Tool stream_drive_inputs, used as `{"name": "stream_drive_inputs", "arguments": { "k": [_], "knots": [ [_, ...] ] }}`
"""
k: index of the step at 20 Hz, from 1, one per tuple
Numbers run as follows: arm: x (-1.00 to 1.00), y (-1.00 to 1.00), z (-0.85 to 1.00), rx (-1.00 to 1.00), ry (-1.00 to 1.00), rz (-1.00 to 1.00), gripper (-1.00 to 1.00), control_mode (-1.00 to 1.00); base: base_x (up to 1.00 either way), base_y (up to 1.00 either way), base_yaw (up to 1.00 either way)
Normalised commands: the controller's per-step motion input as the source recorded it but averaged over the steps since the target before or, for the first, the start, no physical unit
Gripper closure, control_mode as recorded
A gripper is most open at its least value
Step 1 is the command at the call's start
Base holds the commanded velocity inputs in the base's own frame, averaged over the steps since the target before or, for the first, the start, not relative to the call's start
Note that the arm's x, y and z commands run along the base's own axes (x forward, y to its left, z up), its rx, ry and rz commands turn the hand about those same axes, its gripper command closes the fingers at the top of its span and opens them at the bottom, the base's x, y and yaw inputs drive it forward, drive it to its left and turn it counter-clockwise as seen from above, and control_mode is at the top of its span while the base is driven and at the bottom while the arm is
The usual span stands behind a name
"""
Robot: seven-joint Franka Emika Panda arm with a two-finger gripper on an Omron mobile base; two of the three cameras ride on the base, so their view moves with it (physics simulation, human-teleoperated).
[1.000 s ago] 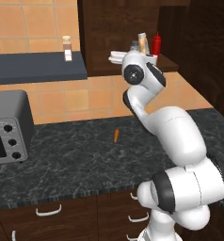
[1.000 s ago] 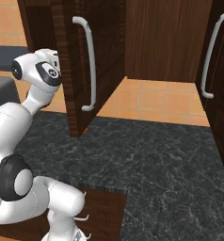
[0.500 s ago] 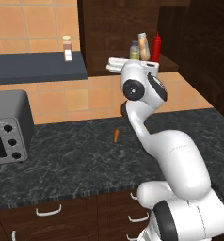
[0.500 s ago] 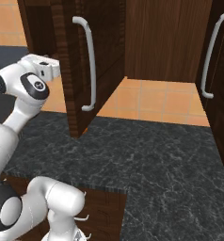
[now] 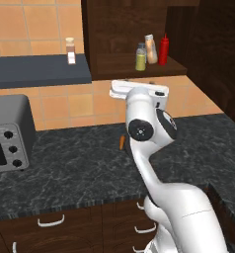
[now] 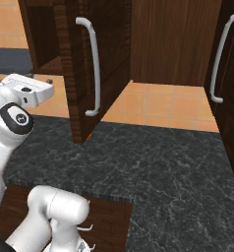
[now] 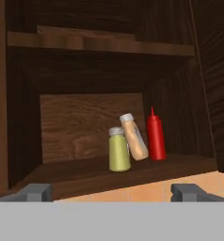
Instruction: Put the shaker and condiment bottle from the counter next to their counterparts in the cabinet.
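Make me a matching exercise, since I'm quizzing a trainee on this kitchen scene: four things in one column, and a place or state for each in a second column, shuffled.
Things:
1. shaker
2. condiment bottle
3. tan bottle
4. clear jar

Places or states:
A. on the dark-blue wall shelf, outside the cabinet
B. leaning, tilted, between two other containers
C. rightmost of the three on the cabinet shelf, upright
D. leftmost of the three on the cabinet shelf, upright

Pairs: 1-D, 2-C, 3-B, 4-A
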Motion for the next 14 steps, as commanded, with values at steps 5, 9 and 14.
{"name": "stream_drive_inputs", "arguments": {
  "k": [5,9,14],
  "knots": [
    [-0.83,0.36,-0.30,0.00,0.00,0.03,-1.00,-1.00,0.00,0.00,0.00],
    [-0.79,0.22,-0.72,0.02,0.01,0.04,-1.00,-1.00,0.00,0.00,0.00],
    [-0.25,0.08,-0.36,0.01,0.03,0.01,-1.00,-1.00,0.00,0.00,0.00]
  ]
}}
